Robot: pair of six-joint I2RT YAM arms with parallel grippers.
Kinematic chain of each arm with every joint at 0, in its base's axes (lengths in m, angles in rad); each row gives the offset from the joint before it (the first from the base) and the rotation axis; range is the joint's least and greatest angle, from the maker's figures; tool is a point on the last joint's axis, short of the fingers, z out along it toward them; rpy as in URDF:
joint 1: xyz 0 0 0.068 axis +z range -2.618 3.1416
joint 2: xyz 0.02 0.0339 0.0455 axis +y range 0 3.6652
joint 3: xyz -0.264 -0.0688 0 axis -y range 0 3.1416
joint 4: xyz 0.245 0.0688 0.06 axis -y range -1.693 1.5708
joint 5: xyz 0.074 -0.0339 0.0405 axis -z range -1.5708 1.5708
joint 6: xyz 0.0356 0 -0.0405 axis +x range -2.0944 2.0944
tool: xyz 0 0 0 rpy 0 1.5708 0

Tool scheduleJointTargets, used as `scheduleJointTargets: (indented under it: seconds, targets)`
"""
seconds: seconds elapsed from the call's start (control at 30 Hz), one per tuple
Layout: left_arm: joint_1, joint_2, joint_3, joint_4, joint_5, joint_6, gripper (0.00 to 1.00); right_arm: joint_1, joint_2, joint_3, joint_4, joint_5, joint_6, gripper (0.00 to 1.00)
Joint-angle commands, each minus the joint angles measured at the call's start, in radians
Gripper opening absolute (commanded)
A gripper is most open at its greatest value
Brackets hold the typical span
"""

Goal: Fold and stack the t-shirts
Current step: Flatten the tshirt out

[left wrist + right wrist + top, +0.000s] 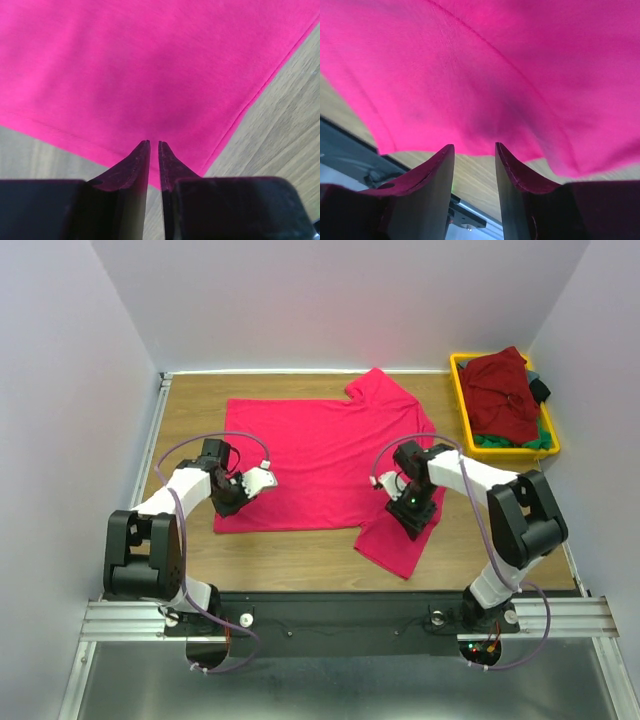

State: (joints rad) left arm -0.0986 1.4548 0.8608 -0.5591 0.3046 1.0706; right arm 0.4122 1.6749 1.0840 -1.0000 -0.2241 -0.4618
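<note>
On wooden table, crimson t-shirt spread flat

We can read no text, label, brand, number or sign in any view. The crimson t-shirt shows only plain cloth, and the yellow bin and the desk show only plain surfaces.

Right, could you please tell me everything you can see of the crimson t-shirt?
The crimson t-shirt is soft knit cloth, spread flat on the wooden table, hem to the left, sleeves at the right. The fingers of the left gripper are above its near hem corner; those of the right gripper meet raised cloth by the near sleeve.
</note>
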Motion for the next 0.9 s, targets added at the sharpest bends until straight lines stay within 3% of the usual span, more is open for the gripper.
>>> scheduleJointTargets:
  seconds: [0.0,0.47,0.63,0.77,0.87]
  targets:
    - [-0.015,-0.028,-0.054,0.053,-0.084,0.009,0.23,0.072,0.032,-0.067,0.038,0.080,0.020,0.44]
    - [-0.062,-0.188,-0.233,-0.136,-0.078,0.156,0.14,0.333,0.020,-0.147,-0.146,-0.058,-0.032,0.44]
    - [-0.059,-0.243,-0.192,-0.212,-0.053,0.206,0.13,0.356,-0.044,-0.076,-0.233,-0.149,-0.063,0.46]
    - [-0.015,-0.214,-0.018,-0.294,0.112,0.206,0.23,0.292,-0.133,0.146,-0.226,-0.153,-0.044,0.53]
    - [0.019,-0.133,0.244,-0.321,0.255,0.138,0.39,0.014,-0.068,0.380,-0.177,-0.190,-0.043,0.70]
